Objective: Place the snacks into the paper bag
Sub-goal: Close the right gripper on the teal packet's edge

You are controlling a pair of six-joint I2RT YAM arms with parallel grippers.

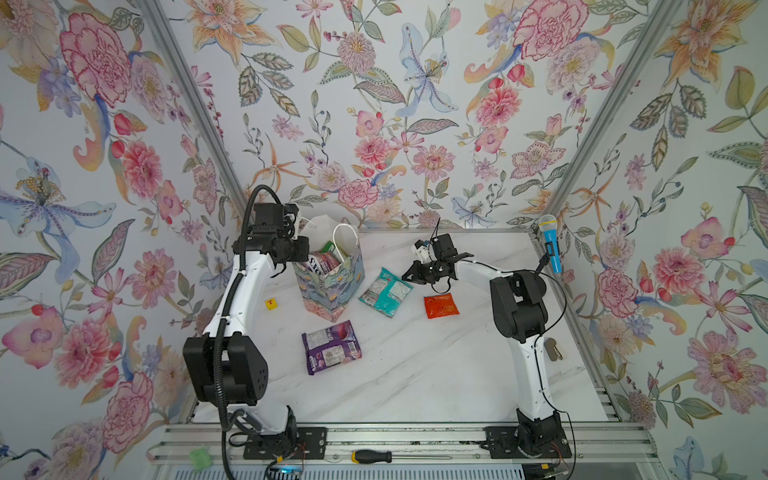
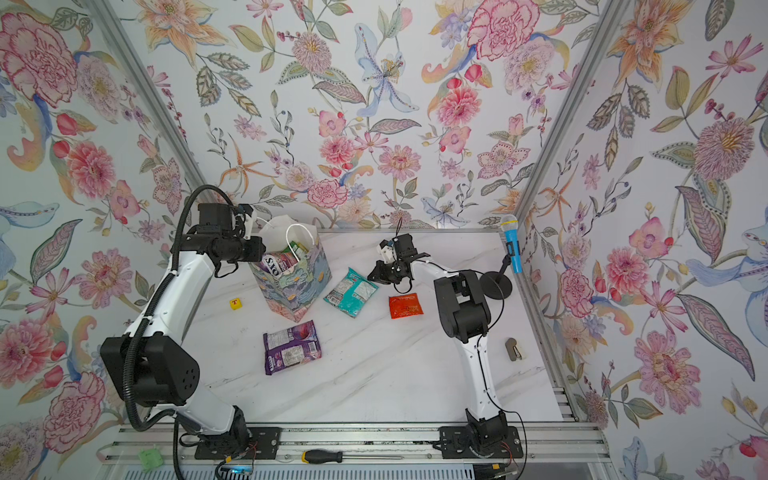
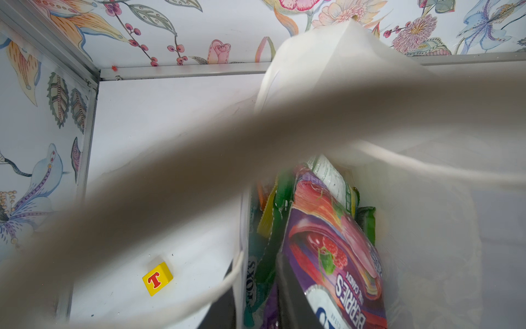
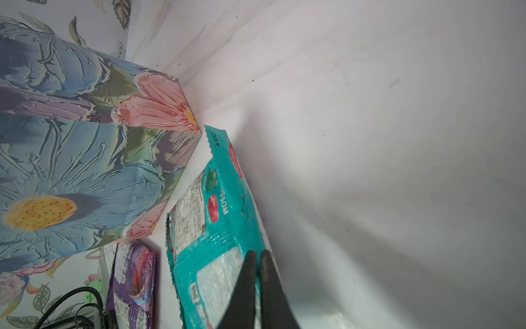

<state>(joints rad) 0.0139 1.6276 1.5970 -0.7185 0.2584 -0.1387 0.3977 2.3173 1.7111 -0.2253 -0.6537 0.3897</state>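
Mouth of the paper bag [image 1: 332,286] was obstructed: pouches [image 1: 326,262] packed it, a cord handle [image 3: 199,159] arched across, the left gripper [image 3: 256,273] straddled its left rim. Clear table [image 1: 415,382] lay lower centre in both top views, below the purple pouch [image 1: 331,347].

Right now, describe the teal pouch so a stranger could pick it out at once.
On the white table stands a painted bag. Just right of it in both top views, between the bag and the orange packet, the teal pouch lies flat. Its colour sets it apart: the packet is orange and smaller, and the purple pouch lies nearer the arms' bases.
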